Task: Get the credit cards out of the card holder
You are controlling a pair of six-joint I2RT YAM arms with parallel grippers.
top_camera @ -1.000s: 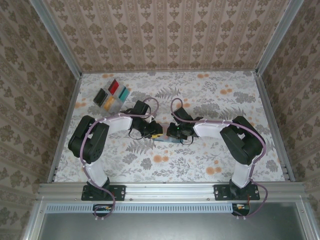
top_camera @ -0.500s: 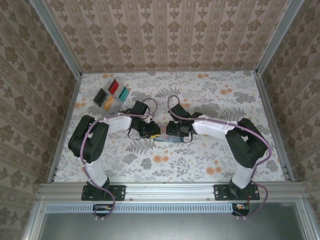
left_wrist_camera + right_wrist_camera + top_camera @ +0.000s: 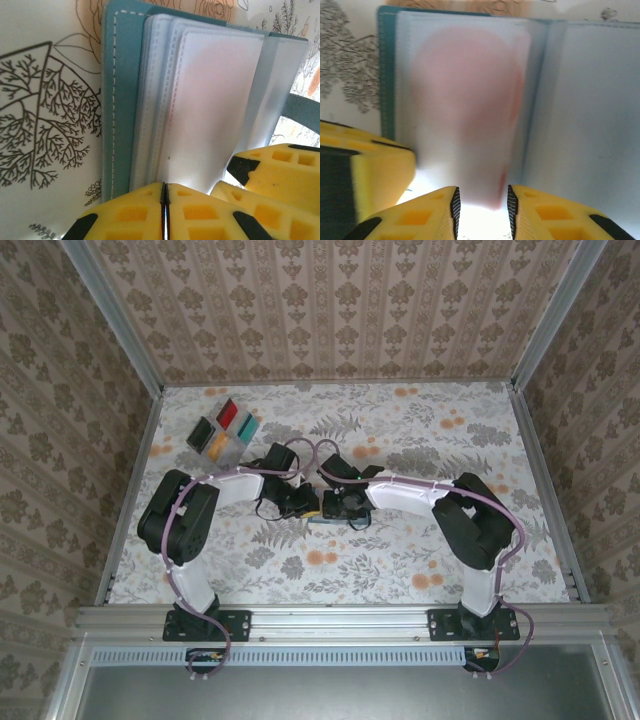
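Observation:
The teal card holder [image 3: 117, 75] lies open on the table, its frosted sleeves [image 3: 215, 105] facing up. A reddish credit card [image 3: 470, 100] shows blurred through a sleeve of the card holder [image 3: 585, 110]. My left gripper [image 3: 164, 192] is shut at the sleeves' near edge, a thin sheet pinched between its pads. My right gripper [image 3: 482, 202] is open, the near end of the sleeve with the red card between its fingers. In the top view both grippers, left [image 3: 312, 506] and right [image 3: 336, 504], meet over the card holder [image 3: 326, 522].
Several loose cards [image 3: 225, 430] in red, teal, black and yellow lie grouped at the table's far left. Metal rails [image 3: 128, 500] border the table. The right fingers [image 3: 272, 167] crowd the left wrist view, and a left finger [image 3: 375, 170] sits beside the sleeve.
My right gripper has shifted a little and is still next to the left gripper above the card holder. The left jaws have closed. The loose cards have not moved.

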